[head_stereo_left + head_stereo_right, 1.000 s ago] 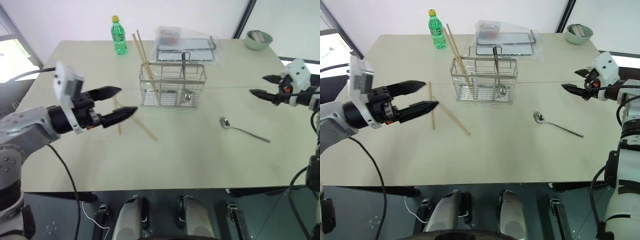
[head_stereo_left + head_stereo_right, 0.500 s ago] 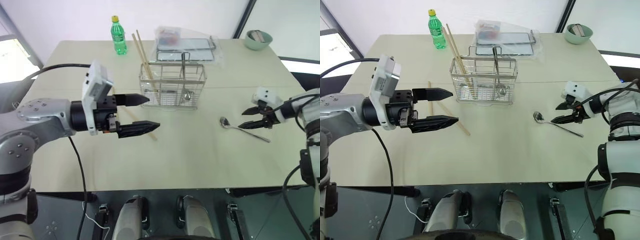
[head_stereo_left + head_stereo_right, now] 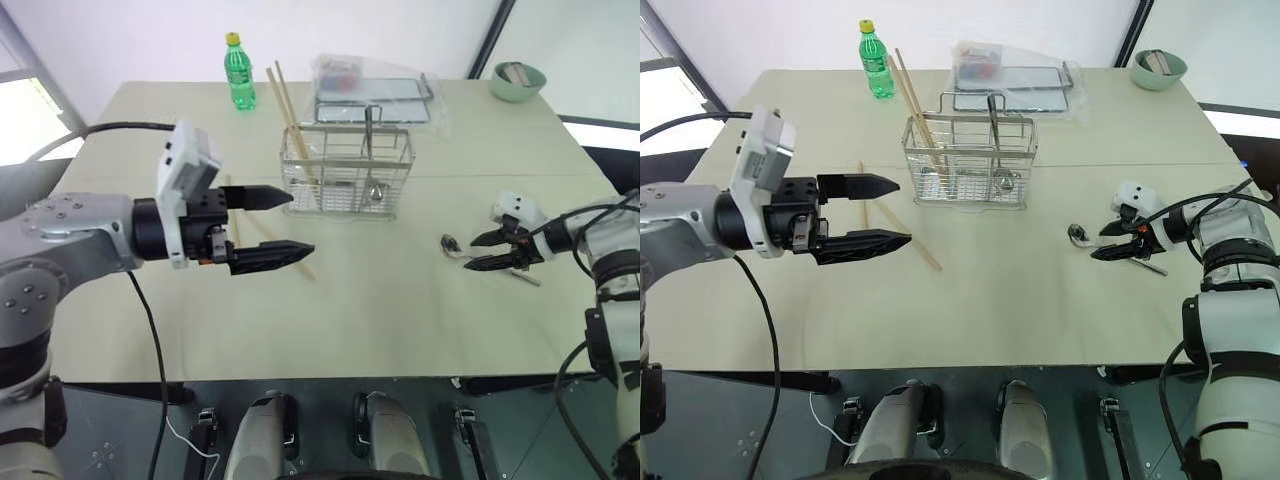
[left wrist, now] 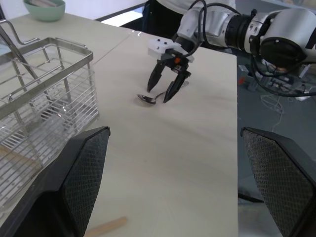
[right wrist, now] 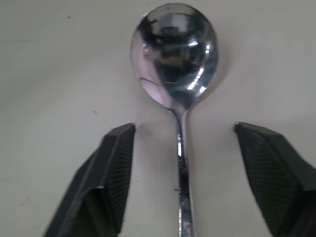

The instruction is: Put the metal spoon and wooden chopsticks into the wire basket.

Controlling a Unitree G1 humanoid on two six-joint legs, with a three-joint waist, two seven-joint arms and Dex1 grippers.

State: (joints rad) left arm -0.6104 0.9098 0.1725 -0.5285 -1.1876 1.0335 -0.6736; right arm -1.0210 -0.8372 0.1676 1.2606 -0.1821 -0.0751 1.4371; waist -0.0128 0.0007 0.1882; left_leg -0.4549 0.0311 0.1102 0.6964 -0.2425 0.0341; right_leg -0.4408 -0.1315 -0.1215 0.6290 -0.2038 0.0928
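spoon (image 5: 174, 54) lies flat on the table (image 3: 400, 310), its handle running between the spread fingers of our right gripper (image 3: 487, 252) (nothing pinched yet). we should close squarely on the thin neck, then lift toward the basket (image 3: 346, 180). left gripper (image 3: 290, 222) hangs wide open, empty.

The metal spoon (image 5: 175, 69) lies flat on the tabletop (image 3: 380, 310), handle between the right hand's (image 3: 482, 251) spread fingers; the wire basket (image 3: 345, 172) stands upright beyond the left hand (image 3: 300, 222), two wooden chopsticks (image 3: 284, 100) leaning inside; loose ones (image 3: 300, 268) lie under that hand.
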